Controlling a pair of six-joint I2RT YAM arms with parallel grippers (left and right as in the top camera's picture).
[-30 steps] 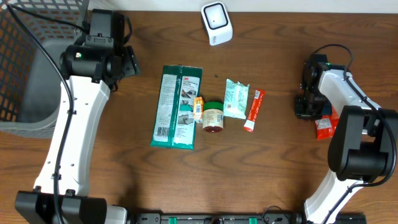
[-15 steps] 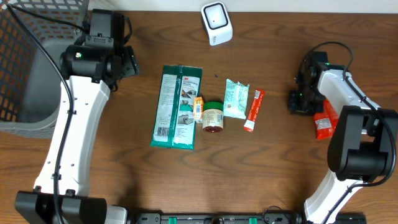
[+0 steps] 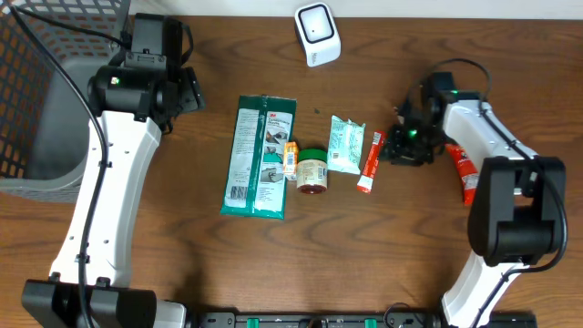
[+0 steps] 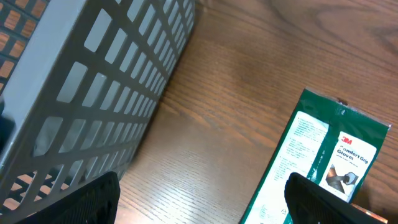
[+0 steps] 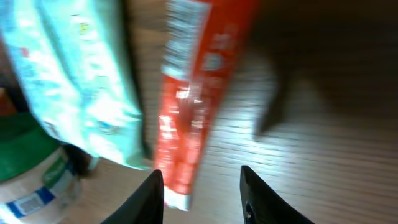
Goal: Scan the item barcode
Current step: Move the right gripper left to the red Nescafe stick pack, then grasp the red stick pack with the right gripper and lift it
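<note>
Wire basket (image 3: 23, 137) sits far left on the counter (image 3: 182, 264). Left arm (image 3: 114, 191) runs from the near edge straight up along the basket, wrist bent so the left end effector (image 3: 191, 91) points right, just beside the basket's corner. Its jaws are wide, with nothing between them.

Green glove pack (image 3: 261, 157) lies flat mid-counter. A small orange item (image 3: 291, 158) touches its right edge, then a green-lidded jar (image 3: 312, 173). Scanner (image 3: 317, 34) is at the far edge, well apart from the row. Teal pouch (image 3: 346, 144) lies next, with the red stick pack (image 3: 373, 161) just beside it, tilted.

Right end effector (image 3: 392, 150) is low, tips toward the stick pack's right side. Its jaws are a narrow gap apart and hold nothing. In the wrist view the pack lies just ahead of the fingertips (image 5: 152, 193). Right arm (image 3: 487, 132) rises from the near edge, then folds left at the elbow. A second red pack (image 3: 462, 173) lies beside it.
</note>
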